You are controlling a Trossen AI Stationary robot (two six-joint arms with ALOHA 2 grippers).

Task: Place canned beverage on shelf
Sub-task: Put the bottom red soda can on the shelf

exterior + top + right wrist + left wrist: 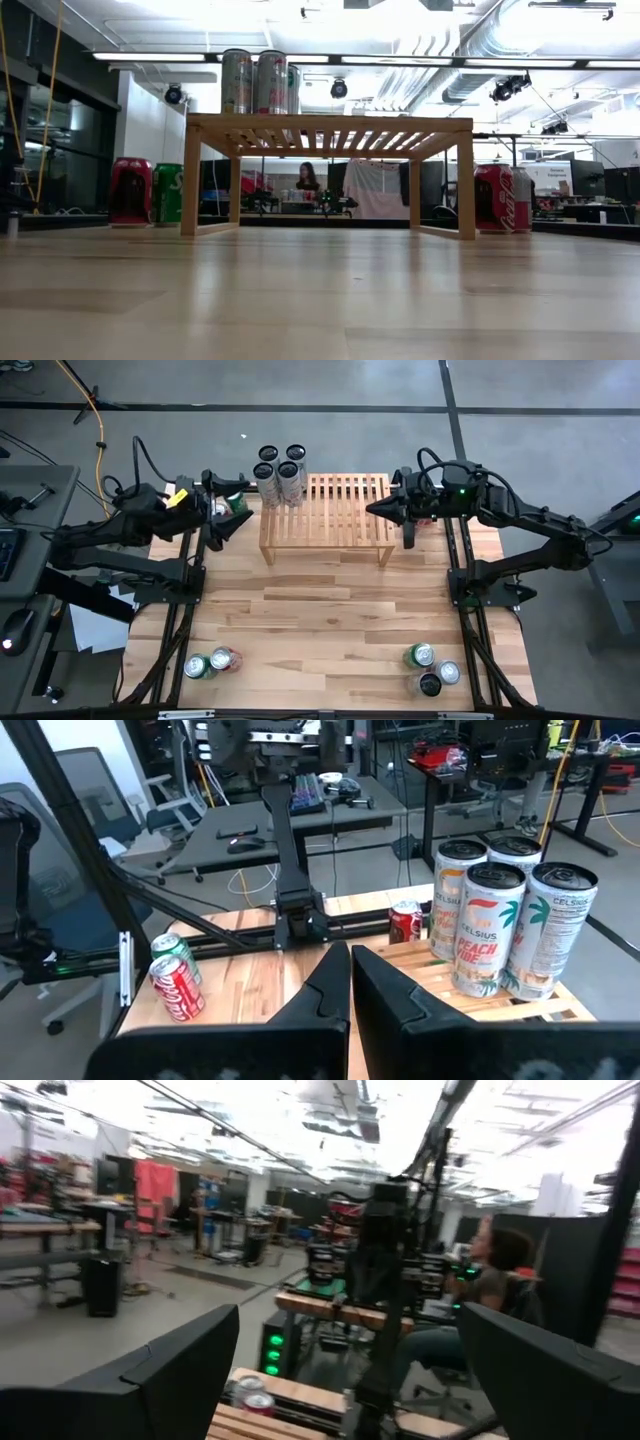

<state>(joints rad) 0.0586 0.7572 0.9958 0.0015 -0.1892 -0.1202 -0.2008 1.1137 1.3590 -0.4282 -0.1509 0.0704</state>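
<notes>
The light-wood slatted shelf (330, 515) stands on its two side legs at the table's far middle; it also shows in the low view (325, 125). Several tall white cans (280, 472) stand upright on its left end and show in the right wrist view (500, 925). My left gripper (232, 512) is open and empty just off the shelf's left end, its fingers wide apart in the left wrist view (350, 1315). My right gripper (385, 508) is shut and empty over the shelf's right end, pointing toward the cans (350, 960).
A red and a green can (210, 662) stand at the near left, and three cans (430, 670) at the near right. A red can (405, 920) stands on the table beyond the shelf's left end. More red cans (495, 198) stand at the shelf's right. A person sits beyond the table (490, 1295).
</notes>
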